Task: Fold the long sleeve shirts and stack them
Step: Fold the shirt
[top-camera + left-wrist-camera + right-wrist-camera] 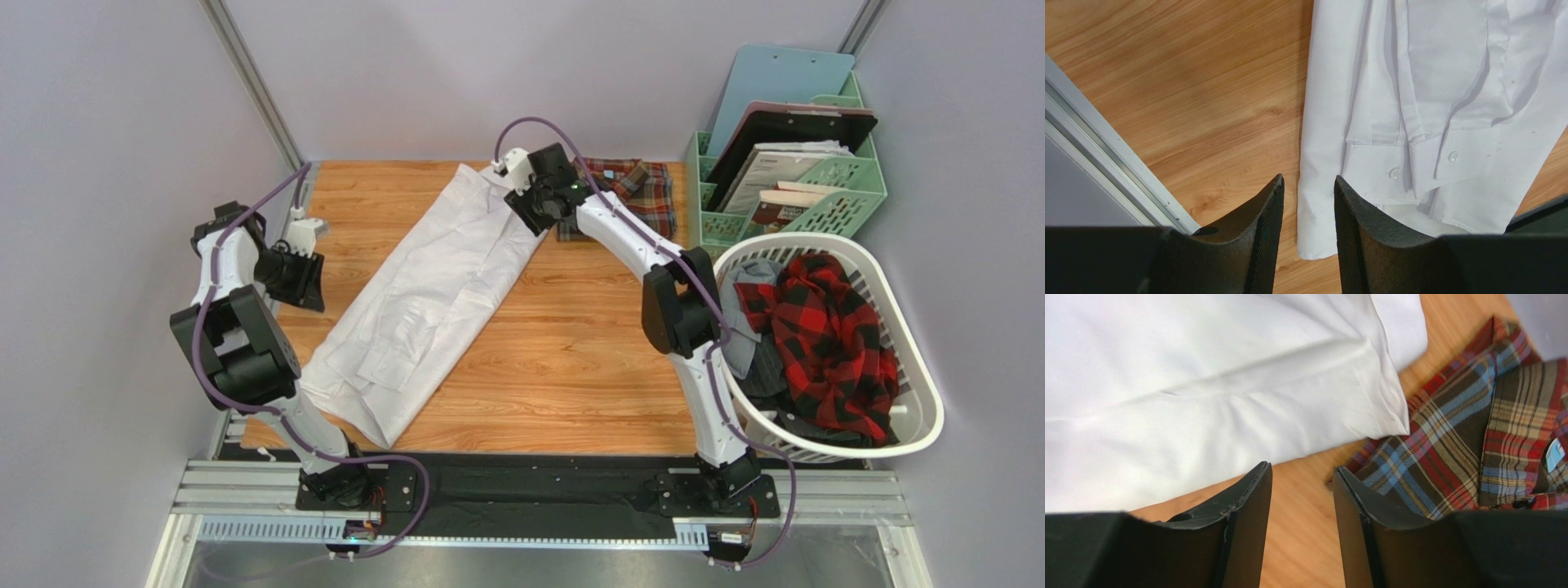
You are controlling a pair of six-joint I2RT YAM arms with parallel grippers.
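Left fingers [1261,211]: we see them apart, empty.
Right fingers [1252,496]: apart, empty.
Plaid shirt [644,196]: our right arm [626,239] hides its left part.

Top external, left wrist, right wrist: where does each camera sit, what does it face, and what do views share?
Top external: above and behind the bases, looking down on the table; left arm and right arm show.
Left wrist: looks down past the open left hand at the white shirt and its cuffs.
Right wrist: looks down past the open right hand at the white shirt and the plaid shirt.
Shared: all three show the white shirt.
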